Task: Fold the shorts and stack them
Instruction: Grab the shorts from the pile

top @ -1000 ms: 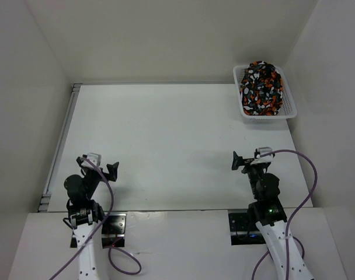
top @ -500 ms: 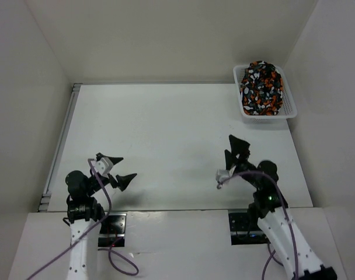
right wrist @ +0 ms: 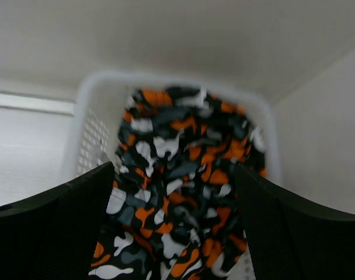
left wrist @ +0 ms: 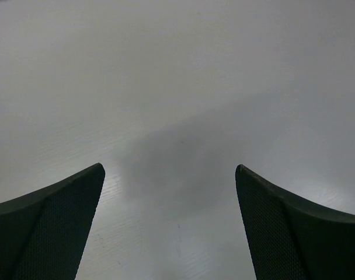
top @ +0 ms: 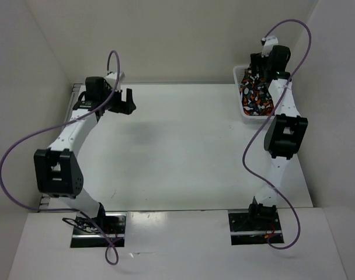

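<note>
The shorts (top: 256,93), in an orange, black, grey and white blotchy print, lie bunched in the white mesh basket (top: 245,113) at the table's far right corner. My right gripper (top: 257,71) hangs open just above them; in the right wrist view the shorts (right wrist: 177,192) fill the gap between its spread fingers (right wrist: 55,227), and the gripper (right wrist: 174,175) holds nothing. My left gripper (top: 126,102) is open and empty over the bare far-left part of the table; the left wrist view shows only tabletop between its jaws (left wrist: 170,172).
White walls close in the table at the back and both sides. A metal rail (top: 61,140) runs along the left edge. The basket rim (right wrist: 166,79) stands against the back right corner.
Both arms have unfolded from near their bases and stretched to the far side: the right one to above the basket, the left one to the far-left part of the table. The shorts have not moved.
</note>
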You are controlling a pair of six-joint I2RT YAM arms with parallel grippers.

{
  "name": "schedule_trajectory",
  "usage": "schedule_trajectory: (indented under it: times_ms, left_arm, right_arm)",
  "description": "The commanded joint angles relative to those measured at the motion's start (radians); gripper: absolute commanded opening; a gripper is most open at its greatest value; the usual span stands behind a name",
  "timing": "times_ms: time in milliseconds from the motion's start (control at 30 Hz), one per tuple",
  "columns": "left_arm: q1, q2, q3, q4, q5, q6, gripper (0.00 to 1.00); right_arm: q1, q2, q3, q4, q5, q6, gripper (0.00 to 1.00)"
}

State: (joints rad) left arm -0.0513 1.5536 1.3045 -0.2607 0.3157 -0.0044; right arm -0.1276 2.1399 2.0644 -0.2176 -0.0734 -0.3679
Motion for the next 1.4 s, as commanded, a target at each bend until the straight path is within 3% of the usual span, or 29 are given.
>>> schedule_trajectory:
  times_ms: [0,167,467,533,567,667,733,867,900,933,1067,1167,1367]
  left_arm:
    - [0.044,0.109,0.078,-0.275,0.068,0.004,0.99]
    - [0.025,0.152,0.088,-0.261,0.069,0.004,0.99]
    - [0.025,0.223,0.119,-0.241,0.011,0.004,0.99]
    - [0.025,0.223,0.119,-0.241,0.011,0.004,0.99]
    - [0.025,0.223,0.119,-0.241,0.02,0.004,0.99]
    - [0.025,0.204,0.107,-0.232,0.02,0.004,0.99]
    - [0.025,0.195,0.095,-0.232,0.02,0.004,0.99]
    - [0.025,0.155,0.059,-0.222,0.04,0.004,0.99]
    - [0.025,0.139,0.059,-0.222,0.04,0.004,0.99]
    - [0.025,0.129,0.05,-0.213,0.04,0.004,0.99]
    - [0.025,0.062,0.021,-0.195,0.014,0.004,0.99]
    - [0.025,0.01,0.01,-0.184,-0.009,0.004,0.99]
    - [0.048,-0.079,-0.019,-0.166,-0.007,0.004,0.99]
  right_arm:
    - [0.019,0.115,0.164,-0.206,0.041,0.259,0.88]
    - [0.0,0.288,0.328,-0.206,0.069,0.357,0.88]
    - [0.0,0.538,0.624,-0.328,0.127,0.368,0.91]
    - [0.009,0.571,0.664,-0.339,0.162,0.368,0.85]
    - [0.009,0.583,0.7,-0.354,0.162,0.368,0.75]
    - [0.031,0.604,0.711,-0.373,0.162,0.379,0.57]
    - [0.043,0.604,0.701,-0.382,0.162,0.379,0.56]
    - [0.081,0.604,0.726,-0.382,0.203,0.389,0.22]
    - [0.082,0.589,0.726,-0.382,0.228,0.406,0.05]
    - [0.094,0.568,0.74,-0.382,0.257,0.428,0.0]
    - [0.137,0.477,0.799,-0.373,0.542,0.48,0.0]
    - [0.146,0.376,0.827,-0.364,0.671,0.508,0.0]
    - [0.175,0.175,0.928,-0.387,0.69,0.537,0.0]
